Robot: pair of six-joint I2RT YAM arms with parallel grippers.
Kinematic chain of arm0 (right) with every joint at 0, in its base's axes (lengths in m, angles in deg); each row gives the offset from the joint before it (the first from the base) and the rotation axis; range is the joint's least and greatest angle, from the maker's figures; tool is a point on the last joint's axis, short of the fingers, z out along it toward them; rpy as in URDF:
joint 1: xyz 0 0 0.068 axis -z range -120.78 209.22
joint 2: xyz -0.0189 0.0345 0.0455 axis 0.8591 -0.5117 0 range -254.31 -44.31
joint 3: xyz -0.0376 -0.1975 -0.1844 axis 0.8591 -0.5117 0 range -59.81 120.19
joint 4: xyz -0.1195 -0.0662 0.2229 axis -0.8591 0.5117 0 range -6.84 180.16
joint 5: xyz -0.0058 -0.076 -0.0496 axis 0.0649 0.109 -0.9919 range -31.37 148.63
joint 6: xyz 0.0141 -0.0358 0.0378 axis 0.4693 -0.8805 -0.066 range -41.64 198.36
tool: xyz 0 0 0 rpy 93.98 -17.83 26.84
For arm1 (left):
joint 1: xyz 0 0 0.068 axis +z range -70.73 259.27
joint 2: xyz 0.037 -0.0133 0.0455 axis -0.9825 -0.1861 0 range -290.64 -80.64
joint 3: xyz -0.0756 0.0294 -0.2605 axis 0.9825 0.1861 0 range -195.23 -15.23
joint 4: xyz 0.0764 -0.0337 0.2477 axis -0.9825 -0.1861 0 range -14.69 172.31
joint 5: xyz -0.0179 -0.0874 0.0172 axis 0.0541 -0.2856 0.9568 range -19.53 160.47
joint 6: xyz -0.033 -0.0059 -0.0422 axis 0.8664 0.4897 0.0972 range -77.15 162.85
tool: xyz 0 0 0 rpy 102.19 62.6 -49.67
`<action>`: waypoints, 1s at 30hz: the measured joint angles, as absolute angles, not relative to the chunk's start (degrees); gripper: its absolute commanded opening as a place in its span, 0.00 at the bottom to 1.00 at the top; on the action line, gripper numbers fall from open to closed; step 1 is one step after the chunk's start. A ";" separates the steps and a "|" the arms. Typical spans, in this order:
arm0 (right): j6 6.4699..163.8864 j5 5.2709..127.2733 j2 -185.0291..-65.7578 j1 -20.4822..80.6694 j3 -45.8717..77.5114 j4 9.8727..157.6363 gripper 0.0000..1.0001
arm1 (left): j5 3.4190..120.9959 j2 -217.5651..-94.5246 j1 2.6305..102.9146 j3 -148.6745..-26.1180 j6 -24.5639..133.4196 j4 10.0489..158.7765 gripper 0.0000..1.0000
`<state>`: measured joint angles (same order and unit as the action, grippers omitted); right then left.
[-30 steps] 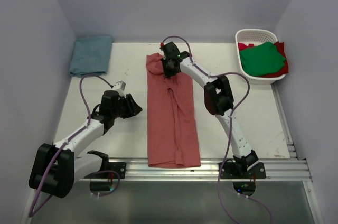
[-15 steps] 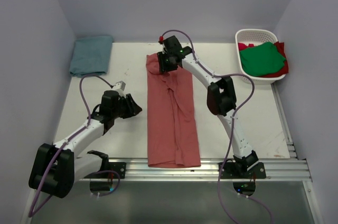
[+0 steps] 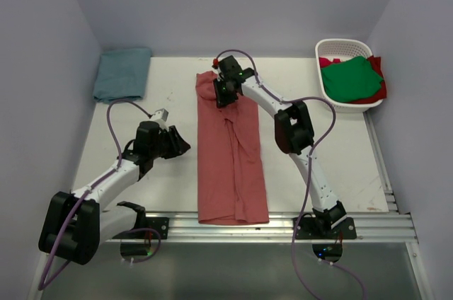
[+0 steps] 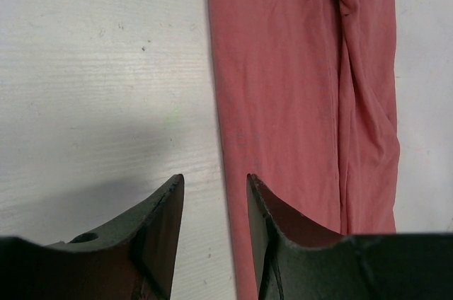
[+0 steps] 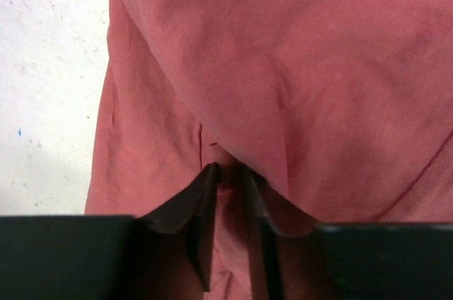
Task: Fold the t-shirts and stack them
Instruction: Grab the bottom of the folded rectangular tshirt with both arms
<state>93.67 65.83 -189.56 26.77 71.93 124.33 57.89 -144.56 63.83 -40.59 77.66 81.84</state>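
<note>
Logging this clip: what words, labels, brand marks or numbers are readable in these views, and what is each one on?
There is no readable text in any view.
brick-red t-shirt, teal-blue t-shirt, green t-shirt: plain cloth, no print or tag showing.
white basket: no label visible.
left arm, right arm: no legible marking; anything there is too small to read.

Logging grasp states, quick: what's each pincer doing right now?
Left pincer: open, holding nothing.
Right pincer: closed on a fold of the red shirt.
</note>
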 measured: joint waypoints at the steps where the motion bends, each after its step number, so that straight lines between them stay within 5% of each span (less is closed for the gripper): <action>1: 93.67 65.83 -189.56 26.77 71.82 124.35 0.19 | 57.89 -144.60 63.83 -40.59 77.66 81.84 0.44; 7: 93.70 65.75 -189.56 26.77 71.69 124.33 0.00 | 57.89 -144.69 63.83 -40.59 77.66 81.84 0.44; 30: 93.94 75.14 -179.66 27.04 60.63 116.52 0.00 | 58.50 -143.84 63.83 -40.59 77.66 81.73 0.44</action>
<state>93.94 75.14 -179.66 27.04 60.63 116.52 58.50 -143.84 63.83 -40.59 77.66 81.73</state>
